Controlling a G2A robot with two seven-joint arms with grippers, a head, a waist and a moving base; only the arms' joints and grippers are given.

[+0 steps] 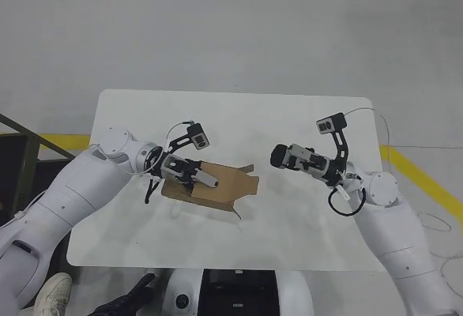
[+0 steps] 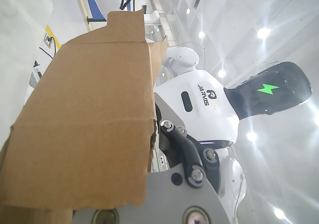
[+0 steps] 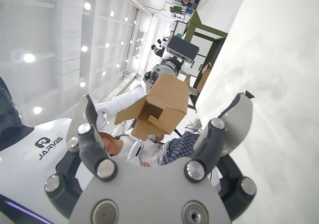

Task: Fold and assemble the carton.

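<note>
A brown cardboard carton is held up over the middle of the white table, partly unfolded, with loose flaps at its right end. My left gripper is shut on the carton's left end; in the left wrist view the carton covers one finger. In the right wrist view the carton shows its open end and flaps, some way ahead of my right gripper. My right gripper hangs open to the right of the carton, not touching it.
A dark green frame stand sits off the table's left edge. Yellow floor tape runs past the right side. A person's shoe and hand show below the table's front left corner.
</note>
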